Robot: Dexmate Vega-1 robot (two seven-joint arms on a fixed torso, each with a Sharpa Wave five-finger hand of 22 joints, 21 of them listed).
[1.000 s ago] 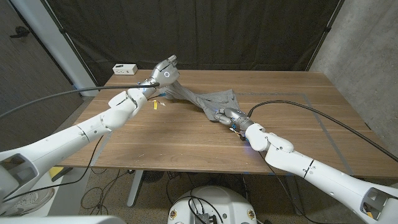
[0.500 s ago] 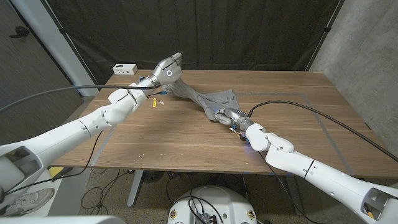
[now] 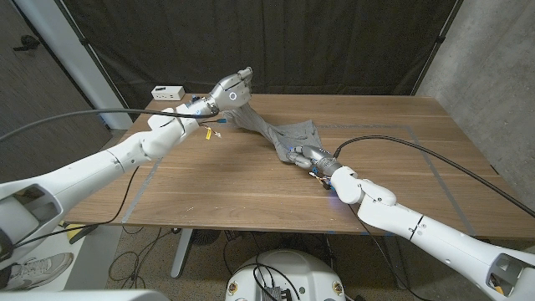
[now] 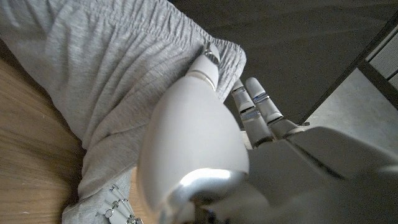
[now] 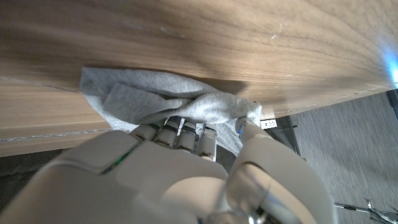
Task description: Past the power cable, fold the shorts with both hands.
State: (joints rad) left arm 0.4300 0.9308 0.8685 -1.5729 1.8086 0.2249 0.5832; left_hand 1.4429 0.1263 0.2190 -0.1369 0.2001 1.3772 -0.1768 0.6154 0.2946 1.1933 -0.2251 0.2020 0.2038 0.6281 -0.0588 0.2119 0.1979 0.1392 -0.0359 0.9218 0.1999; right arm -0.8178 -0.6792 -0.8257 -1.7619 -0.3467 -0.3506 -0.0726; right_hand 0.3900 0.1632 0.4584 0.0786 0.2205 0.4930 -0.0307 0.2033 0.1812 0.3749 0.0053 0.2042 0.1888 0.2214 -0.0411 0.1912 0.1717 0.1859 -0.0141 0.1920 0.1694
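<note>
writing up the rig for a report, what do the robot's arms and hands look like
Both arms are glossy white, rounded segmented shells. A black cable trails off the left arm, another black cable off the right. The left hand and right hand are silver-grey metal with white fingers ringed by metal bands. Small yellow tags hang at the left wrist.

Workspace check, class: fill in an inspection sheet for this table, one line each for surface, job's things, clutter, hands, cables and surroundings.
Surface: wooden table, tape lines marked on it.
Job's things: grey shorts, stretched between both hands, one end lifted.
Clutter: white box at the far left corner.
Hands: left hand holds the shorts' raised end; right hand grips the other end at the table.
Cables: black cable crossing the table's right side.
Surroundings: dark curtain behind; concrete wall to the right.
</note>
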